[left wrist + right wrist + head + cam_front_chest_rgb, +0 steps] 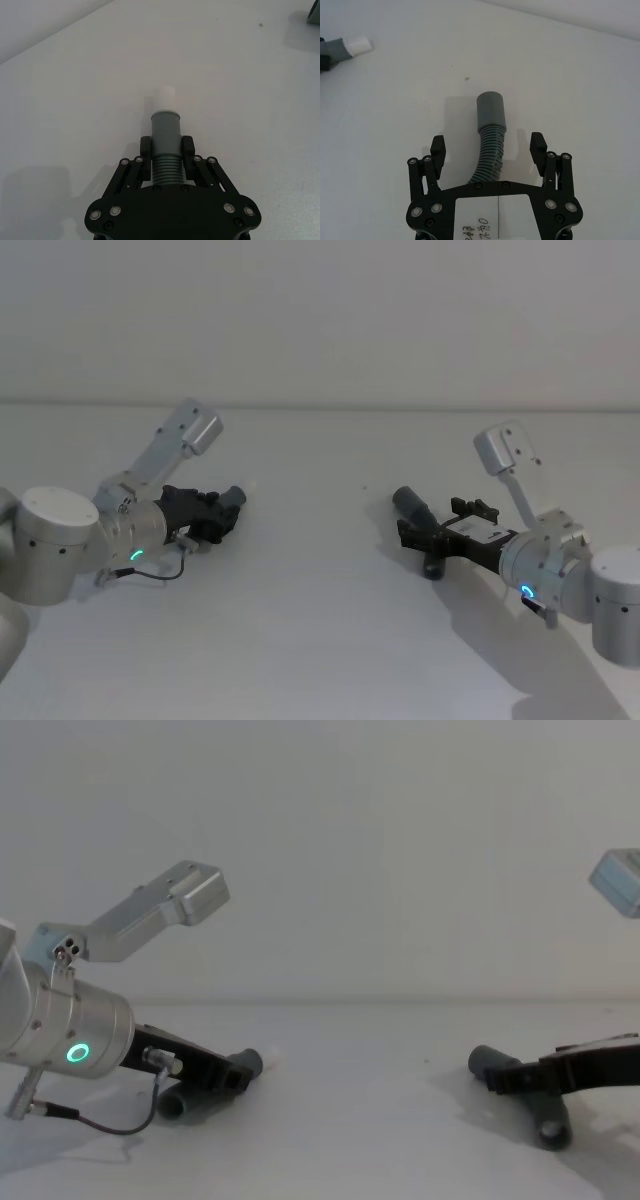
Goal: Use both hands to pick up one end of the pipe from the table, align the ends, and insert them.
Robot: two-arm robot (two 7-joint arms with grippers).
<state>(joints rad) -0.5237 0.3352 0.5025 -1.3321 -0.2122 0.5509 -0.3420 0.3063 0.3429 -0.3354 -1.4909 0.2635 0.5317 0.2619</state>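
The left gripper (166, 150) is gripping a dark grey pipe piece (165, 125). Its two black fingers (146, 152) are pressing against either side, where the ribbed part (165, 170) is meeting the smooth grey cuff (165, 137). The cuff is pointing straight away from the gripper, and a narrower white tip (164, 96) is sticking out of its far end. The white table (70, 110) is spreading out beneath, with a soft shadow lying beside the tip. Far off, a small dark speck (260, 23) is sitting on the table. At the picture's corner a grey shape (315, 15) is showing, possibly another pipe's end.
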